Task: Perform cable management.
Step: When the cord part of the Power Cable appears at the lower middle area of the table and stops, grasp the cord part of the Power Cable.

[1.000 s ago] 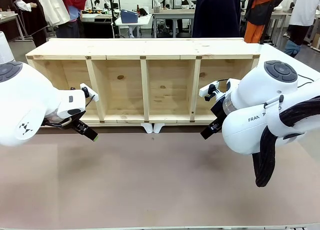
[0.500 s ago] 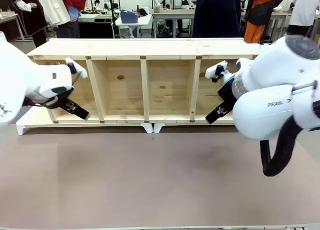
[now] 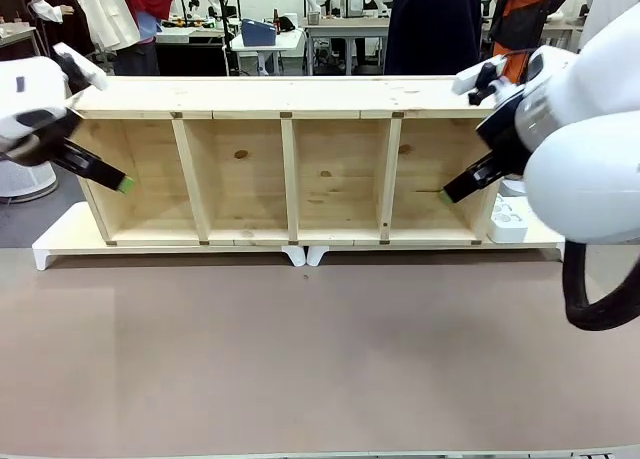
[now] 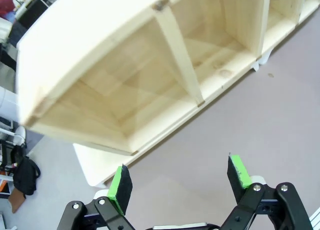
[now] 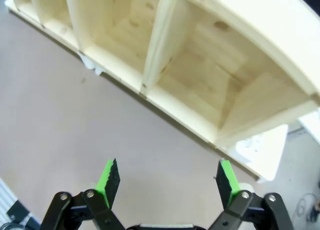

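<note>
The cable hangs in a loop under my right arm. My left gripper [image 3: 124,184] hangs open at the far left, in front of the leftmost compartment of a long pale wooden shelf unit [image 3: 290,97]. In the left wrist view the open left gripper [image 4: 180,176] holds nothing, and that end of the shelf unit [image 4: 100,49] lies beyond it. My right gripper [image 3: 446,193] stands open before the rightmost compartment. Between its green fingertips the right gripper [image 5: 168,177] is empty, above the brown table [image 5: 75,120] and short of the shelf unit [image 5: 240,34].
The shelf unit has several open compartments and stands on a white base [image 3: 60,239] at the table's far side. A white block with round holes [image 3: 506,219] sits at its right end. People stand at benches behind. The brown table [image 3: 320,359] spreads in front.
Both arms have risen and swung outward, the left to the left and the right to the right. Both grippers stayed open.
</note>
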Available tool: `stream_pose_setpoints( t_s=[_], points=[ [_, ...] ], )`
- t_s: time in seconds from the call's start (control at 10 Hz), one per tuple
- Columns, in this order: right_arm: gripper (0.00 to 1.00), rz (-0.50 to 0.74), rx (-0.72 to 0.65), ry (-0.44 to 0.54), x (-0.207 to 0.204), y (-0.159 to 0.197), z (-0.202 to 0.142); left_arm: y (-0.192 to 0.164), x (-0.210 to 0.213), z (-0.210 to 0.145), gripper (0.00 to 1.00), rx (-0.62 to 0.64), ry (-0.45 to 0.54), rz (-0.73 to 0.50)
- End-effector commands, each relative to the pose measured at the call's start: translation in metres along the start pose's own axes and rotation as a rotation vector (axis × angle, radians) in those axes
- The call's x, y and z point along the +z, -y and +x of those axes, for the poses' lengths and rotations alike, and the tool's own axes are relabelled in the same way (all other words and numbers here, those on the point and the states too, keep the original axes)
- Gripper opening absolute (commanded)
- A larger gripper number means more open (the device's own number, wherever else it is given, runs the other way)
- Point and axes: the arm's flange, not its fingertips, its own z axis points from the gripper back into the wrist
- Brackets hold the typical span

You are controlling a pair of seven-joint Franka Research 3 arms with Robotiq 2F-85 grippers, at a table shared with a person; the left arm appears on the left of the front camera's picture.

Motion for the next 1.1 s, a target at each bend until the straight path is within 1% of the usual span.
stream_pose_setpoints(
  t_s=[0.0, 0.3, 0.6, 0.7, 1.0],
  points=[
    [1.00, -0.052, -0.025, 0.034, 0.029, -0.019, -0.100, 0.030, 0.036, -0.131, 1.00, -0.025, 0.050, 0.026],
    [1.00, -0.066, -0.074, 0.064, 0.043, -0.015, -0.125, 0.030, 0.057, -0.159, 1.00, -0.006, 0.113, 0.032],
    [1.00, -0.058, -0.098, 0.066, 0.043, -0.015, -0.132, 0.039, 0.053, -0.163, 1.00, -0.012, 0.082, 0.039],
    [1.00, -0.048, -0.078, 0.072, 0.072, 0.030, -0.009, -0.035, 0.095, -0.017, 1.00, 0.011, 0.099, 0.023],
    [1.00, -0.048, -0.078, 0.072, 0.072, 0.030, -0.009, -0.035, 0.095, -0.017, 1.00, 0.011, 0.099, 0.023]
  ],
)
